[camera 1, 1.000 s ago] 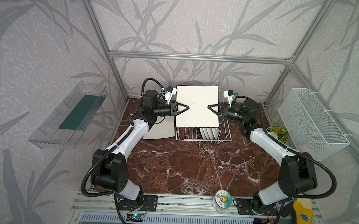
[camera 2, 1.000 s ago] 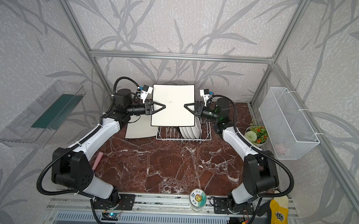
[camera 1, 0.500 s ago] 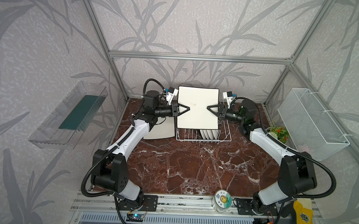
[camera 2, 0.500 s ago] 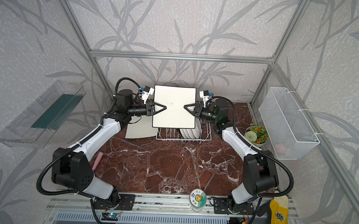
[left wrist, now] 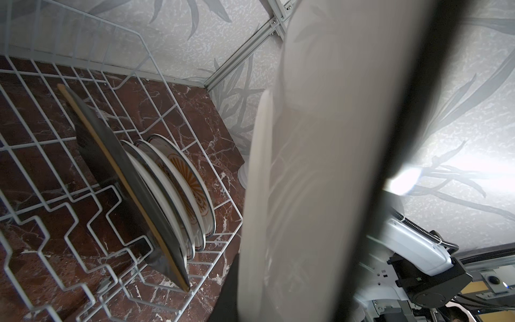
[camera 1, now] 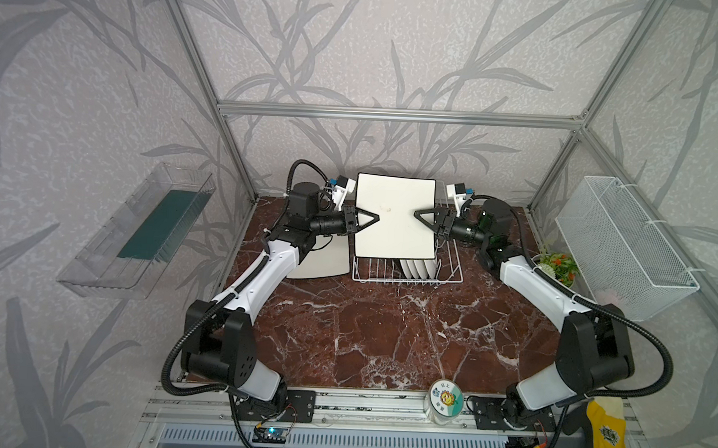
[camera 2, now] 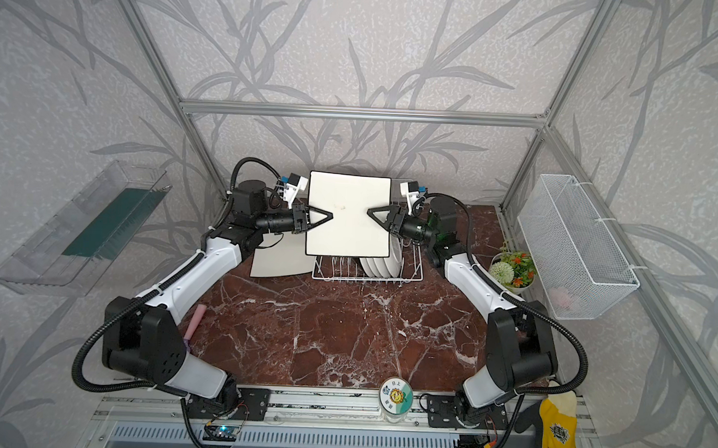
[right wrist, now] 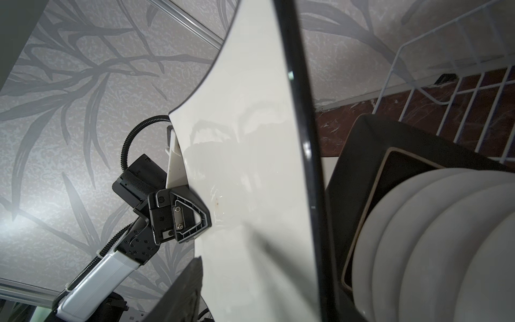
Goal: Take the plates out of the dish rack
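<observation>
- In both top views the left pincer grips the left edge of the big cream plate. It is squeezed narrow on it.
- The right pincer sits around the plate's right edge. It is opening and loose, not squeezing.
- The plate is held in the air over the dish rack, more to the rack's left side.
- Round plates stand in a row in the right part of the rack. The other cream plate lies flat on the brown table, just left of the rack.
- In the left wrist view the big cream plate is very close and blurry. In the rack a black plate stands on its edge. The round plates, with orange sun rays, lean just beside it.
- In the right wrist view the big cream plate shows its shiny face. One finger of the left pincer lies flat on its far edge. The black plate and the white backs of the round plates stand in the rack.
</observation>
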